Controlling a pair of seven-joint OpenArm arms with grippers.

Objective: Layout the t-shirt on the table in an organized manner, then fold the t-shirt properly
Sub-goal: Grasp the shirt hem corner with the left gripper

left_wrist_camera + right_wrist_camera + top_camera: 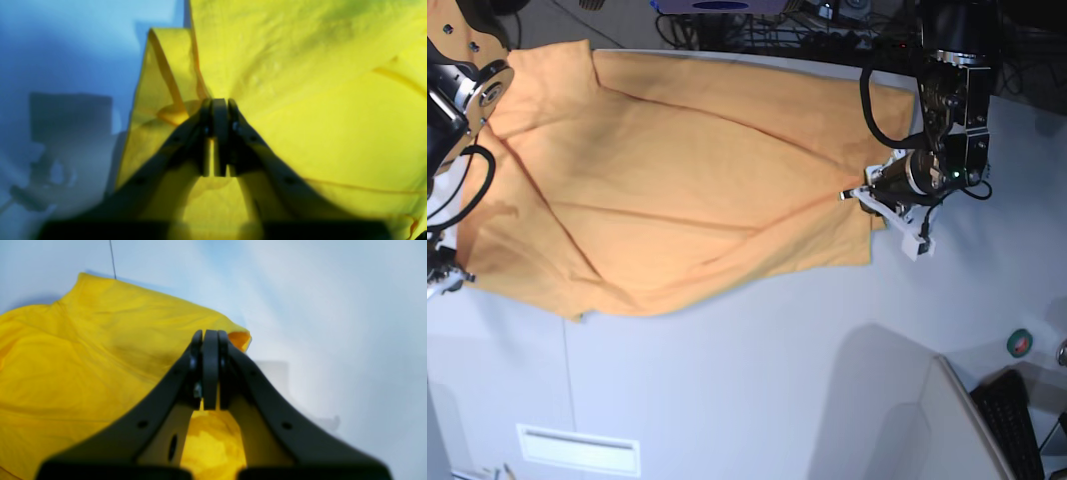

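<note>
The light orange t-shirt (677, 180) lies spread wide across the white table (757, 380), with creases running toward its right edge. My left gripper (855, 194) is at that right edge. In the left wrist view its jaws (219, 101) are pressed together on a pinch of the cloth (317, 116), which fans out from the tips. My right gripper (439, 282) is at the shirt's lower left corner. In the right wrist view it (210, 335) is shut, with the shirt's edge (83, 356) bunched right at and under its tips. No lettering shows.
A dark keyboard (1017, 410) and a green tape roll (1020, 342) sit at the lower right. Cables (807, 30) run along the far edge. A thin dark seam (112, 260) crosses the table (333, 323) beyond the shirt.
</note>
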